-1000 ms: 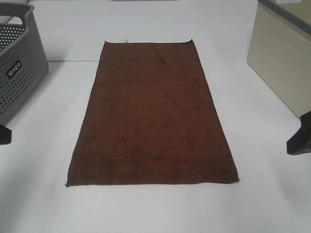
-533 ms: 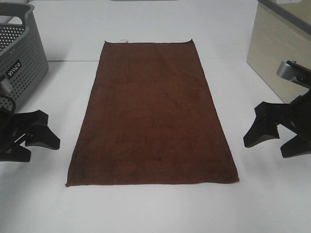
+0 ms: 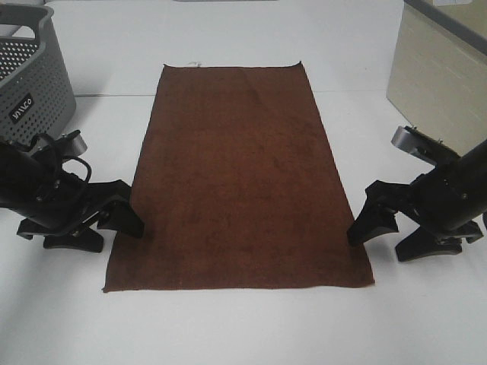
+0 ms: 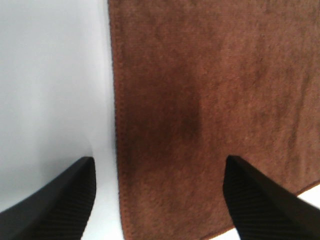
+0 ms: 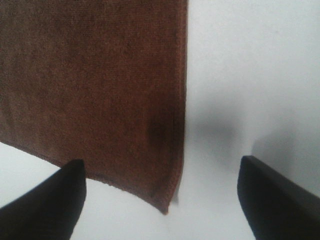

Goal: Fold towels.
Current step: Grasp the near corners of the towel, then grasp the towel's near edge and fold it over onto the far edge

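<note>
because the towel (image 3: pixel 240 179) lies flat at frame centre on the bench (image 3: pixel 243 331), the left end effector (image 3: pixel 112 232) and right end effector (image 3: pixel 383 245) flank its lower corners, wide and empty, likely to lift both.

White surface (image 3: pixel 228 331), grey perforated basket (image 3: pixel 42 80) at the far left, small dark label (image 3: pixel 21 108) on its wall, pale beige box (image 3: pixel 437 99) at the far right
</note>
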You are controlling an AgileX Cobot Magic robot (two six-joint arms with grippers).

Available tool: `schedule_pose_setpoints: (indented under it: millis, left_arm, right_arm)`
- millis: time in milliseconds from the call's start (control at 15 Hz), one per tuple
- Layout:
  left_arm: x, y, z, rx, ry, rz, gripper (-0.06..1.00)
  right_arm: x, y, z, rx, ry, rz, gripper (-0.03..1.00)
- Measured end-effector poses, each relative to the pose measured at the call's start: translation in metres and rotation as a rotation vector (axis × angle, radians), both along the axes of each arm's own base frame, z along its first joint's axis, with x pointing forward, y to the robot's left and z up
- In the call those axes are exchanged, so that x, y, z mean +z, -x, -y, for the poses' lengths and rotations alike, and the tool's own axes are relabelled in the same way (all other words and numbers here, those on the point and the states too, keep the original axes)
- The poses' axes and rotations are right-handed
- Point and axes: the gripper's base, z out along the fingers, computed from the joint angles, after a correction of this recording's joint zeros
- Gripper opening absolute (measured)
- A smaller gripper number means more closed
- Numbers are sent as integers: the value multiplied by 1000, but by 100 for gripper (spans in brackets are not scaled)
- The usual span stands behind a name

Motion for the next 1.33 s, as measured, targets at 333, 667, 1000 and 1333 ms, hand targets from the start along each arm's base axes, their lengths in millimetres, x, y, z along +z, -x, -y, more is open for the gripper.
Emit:
schedule_pose_setpoints:
  millis: [333,667,1000,1333]
  left_arm:
    - [-7,-2,28,-39,45,-26,68]
    - [-17,0,35,-53,38,-51,17]
    - [-16,2,34,-83,26,-44,1]
    - [9,27,24,-121,-23,-28,1]
  right_arm:
    - [-15,-4,-47,68,-70,-13,74]
    - [-23,-11,-49,-16,-41,16,27]
    - [-22,-11,-47,-74,-31,-4,0]
    - [16,12,-44,-59,-40,-5,0]
